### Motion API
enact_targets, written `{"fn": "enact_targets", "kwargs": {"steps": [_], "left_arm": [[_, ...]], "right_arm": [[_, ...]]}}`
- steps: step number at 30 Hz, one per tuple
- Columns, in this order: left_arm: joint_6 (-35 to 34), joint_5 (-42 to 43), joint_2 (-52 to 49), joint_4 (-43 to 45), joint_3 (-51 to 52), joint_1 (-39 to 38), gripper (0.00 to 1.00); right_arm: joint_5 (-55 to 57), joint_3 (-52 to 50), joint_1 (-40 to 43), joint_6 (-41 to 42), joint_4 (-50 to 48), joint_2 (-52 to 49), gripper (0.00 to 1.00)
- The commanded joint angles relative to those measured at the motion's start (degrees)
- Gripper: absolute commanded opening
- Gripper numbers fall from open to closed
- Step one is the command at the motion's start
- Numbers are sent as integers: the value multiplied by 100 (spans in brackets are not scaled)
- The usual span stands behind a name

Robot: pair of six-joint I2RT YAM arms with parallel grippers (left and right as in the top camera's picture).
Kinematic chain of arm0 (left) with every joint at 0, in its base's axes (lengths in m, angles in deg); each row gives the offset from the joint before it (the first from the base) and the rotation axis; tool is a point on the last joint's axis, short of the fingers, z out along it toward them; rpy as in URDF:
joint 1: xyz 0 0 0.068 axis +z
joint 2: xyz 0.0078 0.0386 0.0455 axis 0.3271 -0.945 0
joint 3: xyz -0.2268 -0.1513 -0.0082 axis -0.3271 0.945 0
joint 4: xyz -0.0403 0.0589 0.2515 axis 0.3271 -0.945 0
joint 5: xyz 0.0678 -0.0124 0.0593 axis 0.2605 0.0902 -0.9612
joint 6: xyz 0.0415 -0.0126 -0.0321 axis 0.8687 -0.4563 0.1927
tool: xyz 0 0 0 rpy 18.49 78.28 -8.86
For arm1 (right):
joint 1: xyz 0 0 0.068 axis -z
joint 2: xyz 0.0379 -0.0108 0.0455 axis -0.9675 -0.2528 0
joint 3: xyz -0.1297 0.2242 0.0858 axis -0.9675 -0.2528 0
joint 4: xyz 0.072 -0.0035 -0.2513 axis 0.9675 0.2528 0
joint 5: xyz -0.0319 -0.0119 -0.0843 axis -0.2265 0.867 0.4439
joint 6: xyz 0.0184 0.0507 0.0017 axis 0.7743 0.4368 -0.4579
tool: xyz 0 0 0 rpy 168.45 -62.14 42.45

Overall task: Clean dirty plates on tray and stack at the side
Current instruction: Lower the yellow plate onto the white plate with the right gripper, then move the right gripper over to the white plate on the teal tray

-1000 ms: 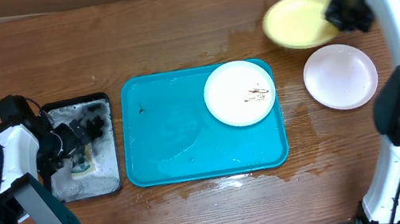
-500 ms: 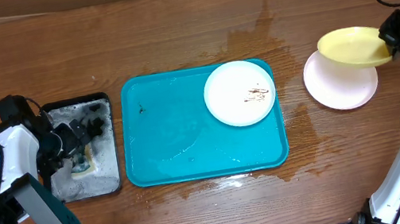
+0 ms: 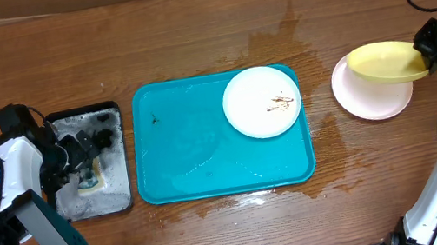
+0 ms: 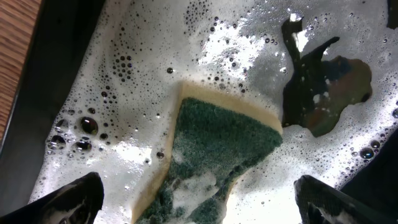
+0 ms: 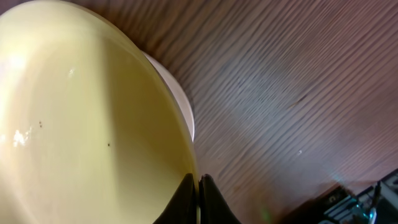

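From overhead: at the left edge, a bent left arm (image 3: 10, 169), left gripper (image 3: 93, 149) spread wide over the black tray (image 3: 123, 155), nothing between the jaws. In that tray, foam (image 3: 70, 128) and a sponge (image 3: 90, 181). At the far right, right gripper (image 3: 428, 59) clamped on the right rim of the pale yellow plate (image 3: 383, 63), carried tilted over the second white plate (image 3: 369, 103), itself flat on the surface (image 3: 186, 31) just right of the turquoise tray (image 3: 195, 144); impossible to tell whether the two touch. In the tray's upper right corner, the smeared white plate (image 3: 255, 103), brown marks right of its centre; elsewhere in the tray only a small dark scrap near the upper left corner and a film of water. Wet patch (image 3: 276, 43) on the wood above that corner; wide bare wood along the top, a narrow strip between the two trays. From the left wrist: fingertips (image 4: 78, 199) low in both corners, far apart, sponge between and ahead of them, green face up, foam all around, black wall at left. From the right wrist: fingers (image 5: 183, 202) pinched on the yellow rim, plate filling the left half, a white edge peeking out behind it, bare wood to the right.
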Motion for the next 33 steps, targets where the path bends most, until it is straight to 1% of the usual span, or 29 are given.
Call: {"fn": "enact_targets", "kwargs": {"steps": [1,5,8,10,11,12,15,16,17,19,21,22,27,28,30,33], "left_arm": [[111,39,118,4,-57,-26,100],[111,39,118,4,-57,-26,100],[111,39,118,4,-57,-26,100],[111,39,118,4,-57,-26,100],[111,39,118,4,-57,-26,100],[111,39,118,4,-57,-26,100],[111,39,118,4,-57,-26,100],[111,39,118,4,-57,-26,100],[111,39,118,2,-57,-26,100],[111,39,118,4,-57,-26,100],[111,39,118,4,-57,-26,100],[111,39,118,4,-57,-26,100],[111,39,118,4,-57,-26,100],[111,39,118,4,-57,-26,100],[111,39,118,4,-57,-26,100],[111,39,118,4,-57,-26,100]], "right_arm": [[-140,-361,-168,-146,-2,157,4],[-127,-697,-214,-197,-223,157,4],[-127,-680,-212,-232,-216,157,13],[-136,-570,-203,-254,-199,160,22],[-205,-494,-201,-393,-195,160,26],[-352,-407,-203,-577,-177,160,29],[-1036,-98,-229,-1244,-111,160,32],[-1425,26,-267,-1598,-87,157,33],[-2031,173,-326,-2144,-48,160,35],[-3003,328,-472,-2820,-2,160,38],[-3700,345,-706,-3215,2,160,40],[-3858,328,-876,-3364,-2,157,40],[-3744,129,-2100,-3370,-278,157,40],[-3648,31,-2608,-3174,-520,157,40],[-3254,-101,-3187,-2702,-852,157,40],[-2271,-382,-4033,-1902,-1403,157,39]]}}
